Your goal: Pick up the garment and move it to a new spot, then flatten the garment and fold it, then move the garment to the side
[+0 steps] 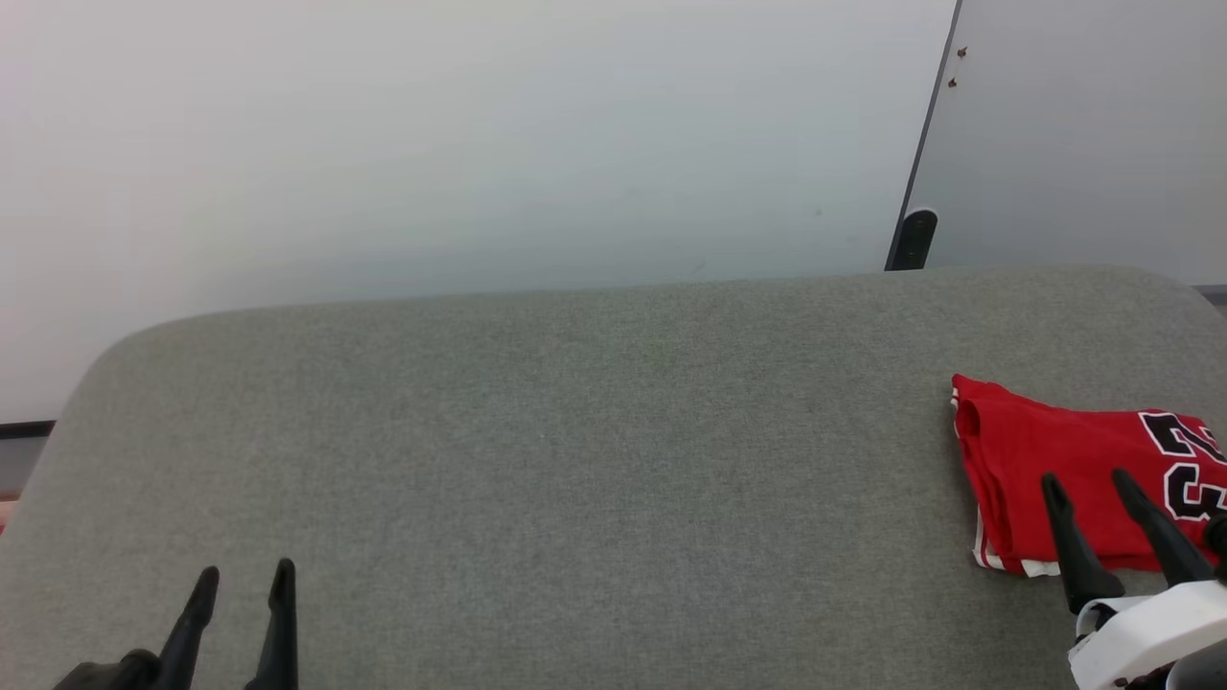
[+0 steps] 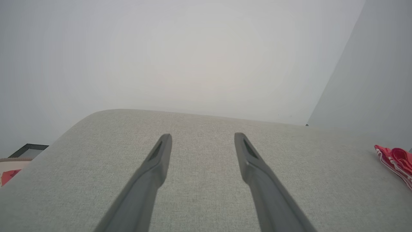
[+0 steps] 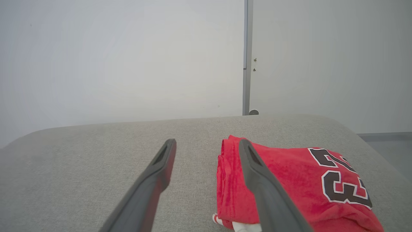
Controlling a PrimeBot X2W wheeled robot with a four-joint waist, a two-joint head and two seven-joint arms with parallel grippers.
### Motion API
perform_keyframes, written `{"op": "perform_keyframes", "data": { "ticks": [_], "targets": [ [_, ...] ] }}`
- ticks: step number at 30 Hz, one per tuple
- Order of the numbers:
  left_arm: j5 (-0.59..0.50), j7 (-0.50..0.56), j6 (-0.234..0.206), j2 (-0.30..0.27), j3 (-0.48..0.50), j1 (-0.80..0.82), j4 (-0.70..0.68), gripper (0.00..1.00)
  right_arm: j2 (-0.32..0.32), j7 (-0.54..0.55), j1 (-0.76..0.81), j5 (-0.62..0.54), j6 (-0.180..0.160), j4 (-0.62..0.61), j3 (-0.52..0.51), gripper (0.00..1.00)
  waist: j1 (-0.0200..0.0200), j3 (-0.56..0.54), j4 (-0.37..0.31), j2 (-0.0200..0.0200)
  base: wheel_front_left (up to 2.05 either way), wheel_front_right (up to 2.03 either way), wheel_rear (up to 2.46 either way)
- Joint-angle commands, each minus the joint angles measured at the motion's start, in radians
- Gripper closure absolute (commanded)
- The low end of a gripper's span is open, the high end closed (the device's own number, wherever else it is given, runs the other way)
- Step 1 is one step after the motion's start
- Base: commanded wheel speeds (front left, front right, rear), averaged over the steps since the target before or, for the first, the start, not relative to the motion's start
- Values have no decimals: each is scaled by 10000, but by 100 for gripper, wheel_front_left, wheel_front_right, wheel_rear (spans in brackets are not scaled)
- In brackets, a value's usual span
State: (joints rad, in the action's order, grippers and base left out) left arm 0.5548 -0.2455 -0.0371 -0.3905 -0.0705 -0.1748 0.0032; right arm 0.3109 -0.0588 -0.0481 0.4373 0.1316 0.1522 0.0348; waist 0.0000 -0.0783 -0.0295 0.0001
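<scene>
Fingers (image 2: 157,162) on my left gripper (image 1: 245,573) stand spread with nothing between them, in the lower left of the head view, over the bare grey upholstered surface (image 1: 575,431). My right gripper (image 1: 1086,479) is spread too and holds nothing. In the lower right of the head view its tips overlap the near part of the garment (image 1: 1045,431). In the right wrist view one finger crosses the red cloth and the other lies over bare grey fabric. Whether that finger touches the cloth or hangs just above it, I cannot tell.

The garment lies at the far right of the surface and runs off the right edge of the head frame. It is a compact folded stack, with layered edges on its left side, striped trim and a bit of white at the near corner, and a black white-outlined number facing up.

My read is that the pick-up, flattening and folding are done, since the cloth lies in neat layers rather than a heap. It also sits well off to the side, so the last move looks finished or nearly so. At most, I judge, a small nudge is left, and then drawing the right arm clear.
</scene>
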Motion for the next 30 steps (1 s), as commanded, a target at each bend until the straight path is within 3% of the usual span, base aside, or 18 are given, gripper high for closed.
{"op": "perform_keyframes", "data": {
  "ticks": [1,30],
  "targets": [
    [69,-3,-74,-46,9,-105,-48,0,-50,53,123,-52,-15,-106,-89,0,0,3,-8,-1,0,0,0],
    [310,152,-1,-118,-172,95,-132,0,-418,313,370,-189,-15,-560,-397,0,0,89,-107,-1,0,0,0]
  ]
}}
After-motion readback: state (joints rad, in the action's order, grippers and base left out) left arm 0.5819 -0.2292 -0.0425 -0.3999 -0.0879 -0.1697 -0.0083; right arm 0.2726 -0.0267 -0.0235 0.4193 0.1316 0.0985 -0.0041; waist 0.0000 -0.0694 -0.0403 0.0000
